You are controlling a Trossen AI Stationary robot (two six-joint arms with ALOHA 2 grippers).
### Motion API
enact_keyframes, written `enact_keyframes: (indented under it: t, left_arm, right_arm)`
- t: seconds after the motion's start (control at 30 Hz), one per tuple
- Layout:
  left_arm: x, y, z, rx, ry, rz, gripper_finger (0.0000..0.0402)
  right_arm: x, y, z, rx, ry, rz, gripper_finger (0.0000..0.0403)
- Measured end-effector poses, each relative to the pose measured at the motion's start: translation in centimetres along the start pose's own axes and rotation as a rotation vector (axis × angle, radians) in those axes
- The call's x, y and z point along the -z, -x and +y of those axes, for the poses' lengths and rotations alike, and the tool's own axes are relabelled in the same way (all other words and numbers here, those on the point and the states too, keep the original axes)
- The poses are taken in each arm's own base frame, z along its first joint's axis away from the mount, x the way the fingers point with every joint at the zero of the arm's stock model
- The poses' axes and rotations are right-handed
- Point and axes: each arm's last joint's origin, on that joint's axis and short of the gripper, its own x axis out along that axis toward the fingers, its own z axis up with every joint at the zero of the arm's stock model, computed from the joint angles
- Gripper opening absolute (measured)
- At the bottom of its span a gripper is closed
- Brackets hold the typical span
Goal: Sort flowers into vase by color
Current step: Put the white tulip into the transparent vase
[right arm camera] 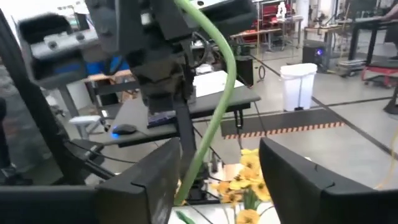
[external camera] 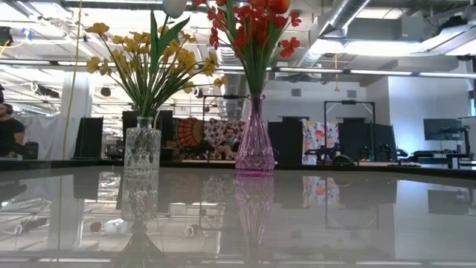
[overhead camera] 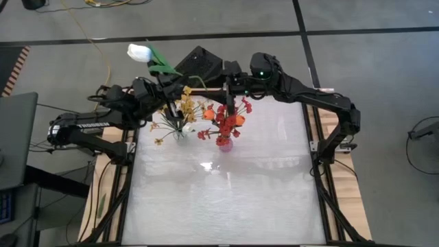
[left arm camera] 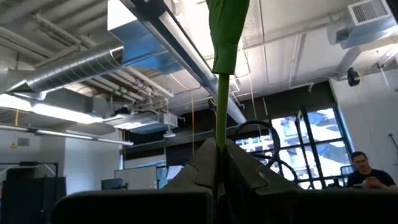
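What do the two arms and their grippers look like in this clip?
Both arms are dark, jointed and blocky, with black cables trailing at the left arm's base. The right arm shows a small green light near its wrist. The right gripper's fingers are broad, flat and black.

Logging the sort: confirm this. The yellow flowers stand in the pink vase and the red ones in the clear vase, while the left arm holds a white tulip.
Wrong: the vases are swapped. The low view shows the yellow flowers in the clear vase and the red flowers in the pink vase. The left gripper does hold the white tulip.
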Motion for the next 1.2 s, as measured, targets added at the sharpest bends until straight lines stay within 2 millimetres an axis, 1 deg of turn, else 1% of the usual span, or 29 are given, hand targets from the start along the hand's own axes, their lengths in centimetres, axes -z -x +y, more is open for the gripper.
enact_keyframes:
  t: [0.13, 0.3, 0.4, 0.43, 0.57, 0.8, 1.03, 1.13, 1.2]
  left_arm:
    - [0.3, 0.0, -0.1, 0.007, 0.022, 0.030, 0.0000]
    - [0.7, 0.0, -0.2, 0.014, 0.052, 0.074, 0.0000]
    - [0.7, 0.0, -0.1, -0.015, 0.080, 0.079, 0.0000]
    - [0.7, 0.1, -0.1, -0.027, 0.094, 0.083, 0.0000]
    - [0.5, 0.2, 0.3, -0.073, 0.130, 0.098, 0.0000]
    - [-0.5, 0.9, 1.1, -0.131, 0.132, 0.136, 0.0000]
    - [-0.2, 1.2, 1.2, -0.143, 0.153, 0.206, 0.0000]
    - [-0.2, 1.2, 1.3, -0.153, 0.164, 0.207, 0.0000]
    - [-0.3, 1.3, 1.3, -0.155, 0.166, 0.205, 0.0000]
  right_arm:
    - [0.1, 0.0, -0.1, 0.003, 0.040, 0.007, 0.0190]
    - [0.3, 0.1, -0.4, 0.013, 0.069, 0.034, 0.0094]
    - [0.6, 0.1, -0.4, 0.016, 0.108, 0.064, 0.0035]
    - [0.7, 0.1, -0.4, 0.014, 0.129, 0.073, 0.0025]
    - [1.2, 0.0, 0.3, -0.006, 0.208, 0.117, 0.0025]
    - [1.6, -0.3, 1.7, -0.029, 0.330, 0.151, 0.0025]
    - [1.9, -0.6, 2.7, -0.061, 0.453, 0.164, 0.0025]
    - [2.0, -0.7, 3.1, -0.076, 0.521, 0.161, 0.0025]
    - [2.0, -0.7, 3.1, -0.062, 0.535, 0.164, 0.0025]
